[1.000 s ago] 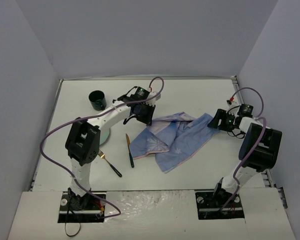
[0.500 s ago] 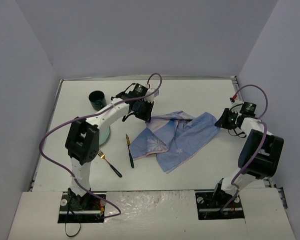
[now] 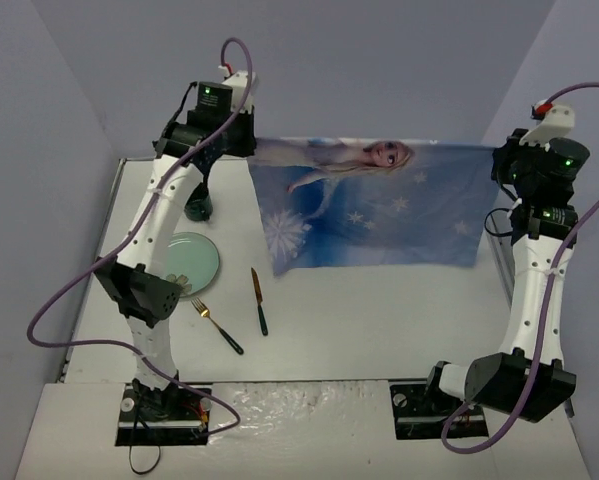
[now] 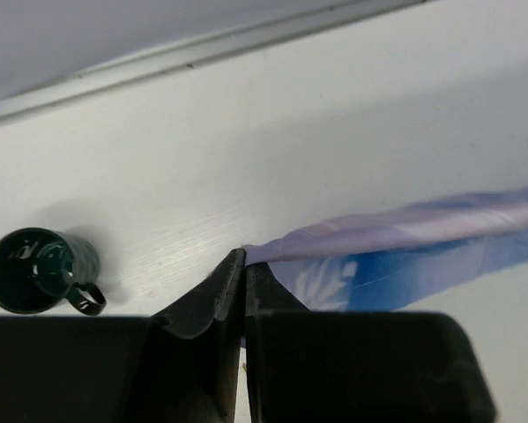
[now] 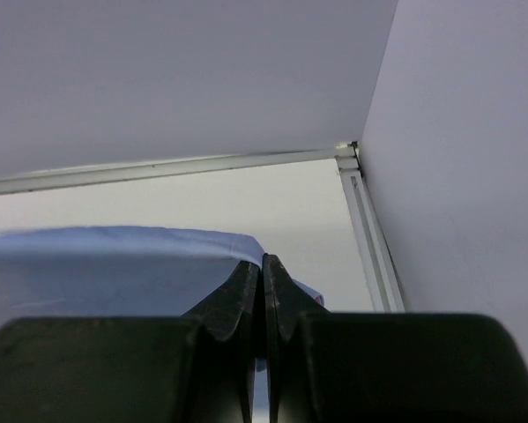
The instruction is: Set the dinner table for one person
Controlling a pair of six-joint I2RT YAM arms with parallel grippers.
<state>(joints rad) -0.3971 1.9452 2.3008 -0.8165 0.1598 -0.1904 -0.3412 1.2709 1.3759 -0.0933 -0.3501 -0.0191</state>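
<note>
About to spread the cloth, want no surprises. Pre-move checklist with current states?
1. Left gripper shut on cloth corner: ok.
2. Right gripper shut on the other far corner: ok.
3. Far edge taut between grippers: ok, looks straight from above.
4. Mug apart from cloth: ok.
5. Plate, fork, knife apart from cloth: ok, knife is nearest.
6. Near edge flat on table: cannot tell.

Rear wall (image 3: 379,60): plain, pale lavender-grey, unmarked.
Left wall (image 3: 24,170): same tone, bare.
Right wall (image 3: 594,40): same tone, joins rear wall at a corner.
Light: soft, even.
</note>
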